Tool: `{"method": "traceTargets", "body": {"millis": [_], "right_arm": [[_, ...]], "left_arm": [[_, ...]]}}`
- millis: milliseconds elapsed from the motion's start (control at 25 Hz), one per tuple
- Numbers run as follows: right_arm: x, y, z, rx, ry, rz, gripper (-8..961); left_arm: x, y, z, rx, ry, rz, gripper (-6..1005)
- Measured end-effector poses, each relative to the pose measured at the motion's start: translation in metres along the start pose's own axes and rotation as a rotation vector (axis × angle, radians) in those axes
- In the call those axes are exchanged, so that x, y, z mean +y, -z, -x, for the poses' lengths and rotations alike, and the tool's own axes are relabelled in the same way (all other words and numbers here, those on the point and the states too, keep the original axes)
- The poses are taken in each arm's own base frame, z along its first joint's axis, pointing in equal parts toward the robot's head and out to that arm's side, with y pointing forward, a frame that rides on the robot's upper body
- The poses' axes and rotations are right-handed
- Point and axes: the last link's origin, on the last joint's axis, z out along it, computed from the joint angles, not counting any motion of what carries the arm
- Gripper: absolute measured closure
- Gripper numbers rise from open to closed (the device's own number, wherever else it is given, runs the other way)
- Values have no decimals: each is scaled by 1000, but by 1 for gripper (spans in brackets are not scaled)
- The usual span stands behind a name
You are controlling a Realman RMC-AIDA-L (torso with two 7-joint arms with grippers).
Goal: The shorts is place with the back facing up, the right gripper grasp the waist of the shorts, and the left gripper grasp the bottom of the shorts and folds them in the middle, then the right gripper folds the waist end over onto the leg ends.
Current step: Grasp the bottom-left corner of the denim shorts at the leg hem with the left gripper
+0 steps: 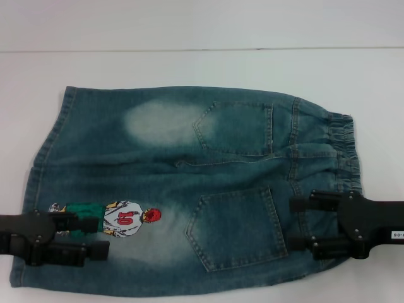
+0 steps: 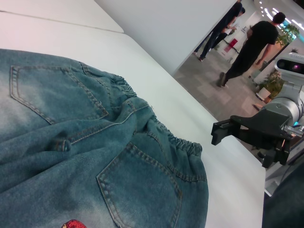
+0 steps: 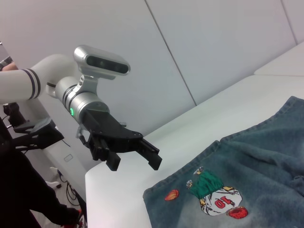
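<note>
The shorts (image 1: 189, 189) lie flat on the white table, back pockets up. The ruffled waist (image 1: 344, 151) is at the right. The leg ends (image 1: 38, 170), which are the bottom of the shorts, are at the left, the near one bearing the cartoon figure (image 1: 126, 221). My left gripper (image 1: 101, 237) hangs open over that near hem, beside the figure. The right wrist view shows the left gripper (image 3: 135, 161) raised above the table just off the hem (image 3: 156, 192). My right gripper (image 1: 291, 223) hangs open over the near part of the waist. In the left wrist view the right gripper (image 2: 216, 133) floats above the table past the waist (image 2: 175, 142). Neither holds cloth.
The white table (image 1: 189, 63) runs on behind the shorts to a seam with another white table top. Its front edge lies close under both arms. In the left wrist view, people (image 2: 251, 47) walk on the floor beyond the table's edge (image 2: 223, 123).
</note>
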Motion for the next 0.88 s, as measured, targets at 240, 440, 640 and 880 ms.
{"method": "traceTargets", "body": {"millis": [240, 440, 640, 880], "right_arm": [[-1, -1, -1, 0, -1, -4, 38], [0, -1, 0, 0, -1, -4, 38], [-1, -1, 1, -1, 2, -2, 38], [-1, -1, 1, -1, 3, -2, 39]], "left_arm": [[0, 0, 0, 1, 0, 3, 115], [0, 0, 0, 1, 0, 3, 115], [1, 0, 0, 0, 19, 5, 115], [1, 6, -4, -9, 51, -15, 115]]}}
